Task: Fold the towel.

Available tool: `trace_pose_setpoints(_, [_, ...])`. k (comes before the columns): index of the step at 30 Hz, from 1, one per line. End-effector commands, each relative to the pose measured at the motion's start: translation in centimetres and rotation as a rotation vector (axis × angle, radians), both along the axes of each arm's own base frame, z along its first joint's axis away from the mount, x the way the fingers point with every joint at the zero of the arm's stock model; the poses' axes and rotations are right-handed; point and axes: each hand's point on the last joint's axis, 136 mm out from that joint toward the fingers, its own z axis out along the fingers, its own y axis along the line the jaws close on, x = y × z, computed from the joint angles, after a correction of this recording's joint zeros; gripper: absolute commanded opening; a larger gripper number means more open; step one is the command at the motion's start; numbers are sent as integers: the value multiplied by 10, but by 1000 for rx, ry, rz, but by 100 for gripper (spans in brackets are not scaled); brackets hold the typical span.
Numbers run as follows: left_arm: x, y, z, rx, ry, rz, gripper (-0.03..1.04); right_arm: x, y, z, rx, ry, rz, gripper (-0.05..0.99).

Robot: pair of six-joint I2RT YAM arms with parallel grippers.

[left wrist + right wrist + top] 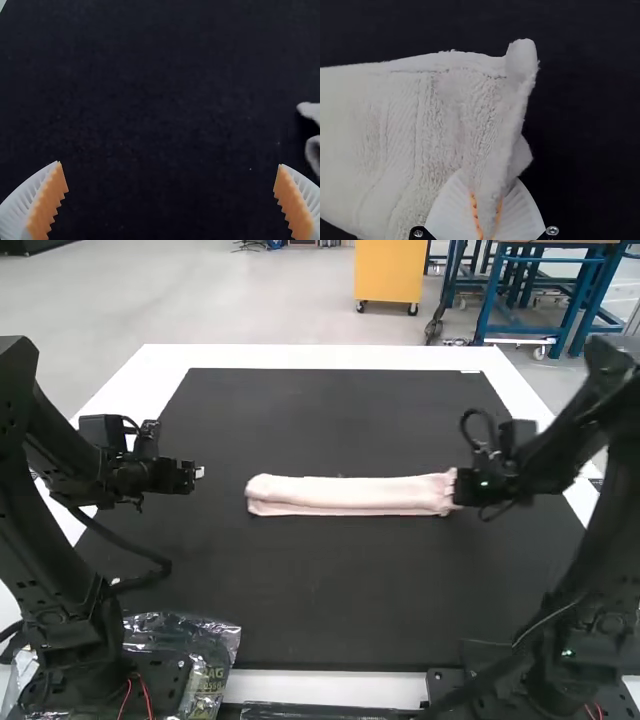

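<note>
- We have the right tool clamped on the towel, its orange pads pressing a raised fold at the end toward the bench's right edge.
- Our left tool has its fingers wide apart, empty, over the bench toward its left edge.
- The towel lies as a long, narrow folded strip across the bench's middle, roughly parallel to the far edge, well apart from all four corners.
- If we pull on that pinched fold, we may drag the strip askew, since nothing pins its left end.
- We could also peel layers apart: the pads may have caught some and missed others, which we cannot tell.
- Lifting one end by a narrow pinch might let the sides sag and twist the next fold.
- The high view gives us the strip's full length and line; the right wrist view adds the puckered cloth between the pads, and the left wrist view the gap between layers at the free end.
</note>
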Motion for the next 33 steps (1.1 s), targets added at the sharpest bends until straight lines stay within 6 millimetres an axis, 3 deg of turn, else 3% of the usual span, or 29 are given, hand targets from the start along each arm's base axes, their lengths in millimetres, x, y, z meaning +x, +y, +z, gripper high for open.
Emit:
trace_pose_setpoints(1, [6, 1, 15, -6, -42, -8, 97, 20, -17, 55, -22, -137, 2, -3])
trace_pose_setpoints(6, [9, 0, 18, -4, -57, -10, 97, 17, 3, 85, -10, -171, 50, -3])
trace_pose_setpoints(16, [6, 0, 15, 5, -50, -15, 97, -4, 129, 96, 51, -174, 275, -3])
trace_pose_setpoints(24, [1, 1, 9, 21, -43, -21, 97, -14, 209, 85, 66, -172, 408, -3])
trace_pose_setpoints(33, [-7, -4, 1, 32, -33, -42, 97, -17, 272, 62, 72, -165, 509, -3])
